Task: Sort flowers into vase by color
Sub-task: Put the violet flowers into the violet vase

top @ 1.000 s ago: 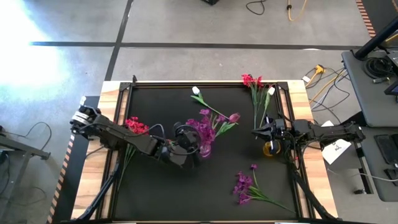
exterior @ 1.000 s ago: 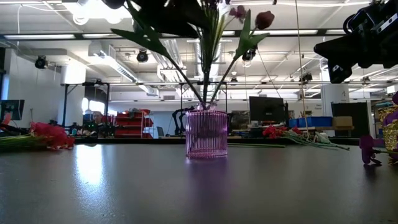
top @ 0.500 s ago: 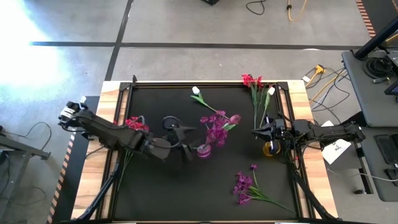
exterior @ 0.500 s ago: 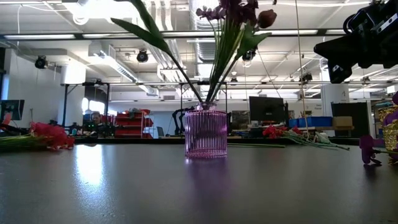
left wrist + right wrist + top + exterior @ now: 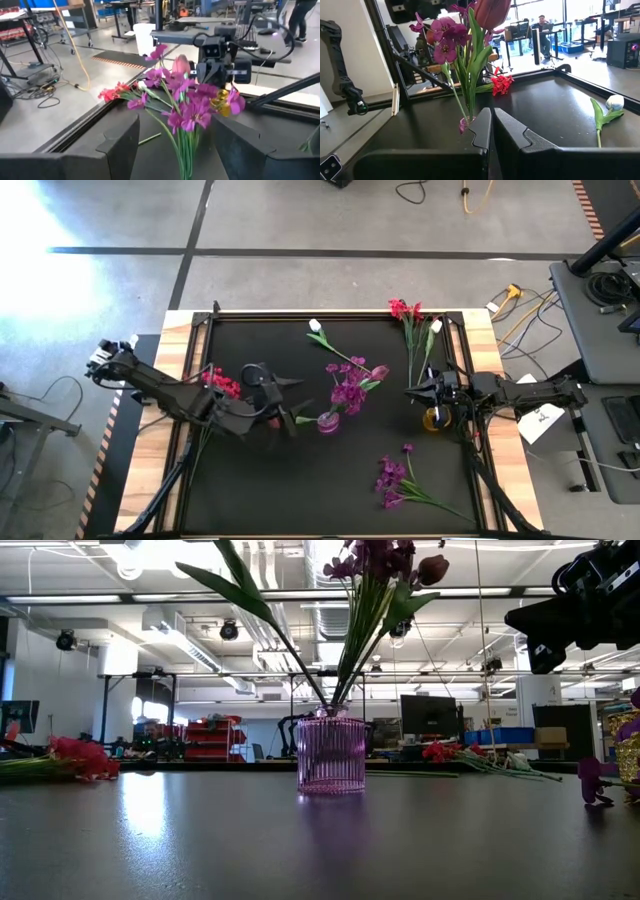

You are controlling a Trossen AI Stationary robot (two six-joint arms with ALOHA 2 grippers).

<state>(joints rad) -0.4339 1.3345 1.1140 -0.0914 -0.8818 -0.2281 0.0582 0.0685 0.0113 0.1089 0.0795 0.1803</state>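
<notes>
High view: a pink ribbed vase [image 5: 328, 422] is seen near the middle of the dark surface [image 5: 250, 490], with purple flowers [image 5: 347, 388] and a dark pink tulip [image 5: 377, 370] standing in it and leaning toward the right arm's side. The left end effector [image 5: 284, 402] is found just to the left of the vase, its fingers spread wide apart and nothing held between them; in the left wrist view the bouquet is framed between the two open fingers [image 5: 120, 145], apart from both. The right end effector [image 5: 413, 393] is held near the right edge of the surface, beside a yellow vase [image 5: 435, 420]; in the right wrist view its fingers [image 5: 482, 131] are seen closed almost together, with nothing gripped. A red flower [image 5: 218, 383] is laid at the left side of the surface, partly under the left arm. A white bud [image 5: 316, 326] on a green stem is laid at the far middle, and red flowers [image 5: 404, 309] with another white bud [image 5: 436, 326] are laid at the far right corner. A purple cluster [image 5: 391, 477] is laid on the near right part of the surface, well apart from the pink vase. In the low view the pink vase is shown upright at the centre, its stems fanning upward, with the red flower lying at the far left.
</notes>
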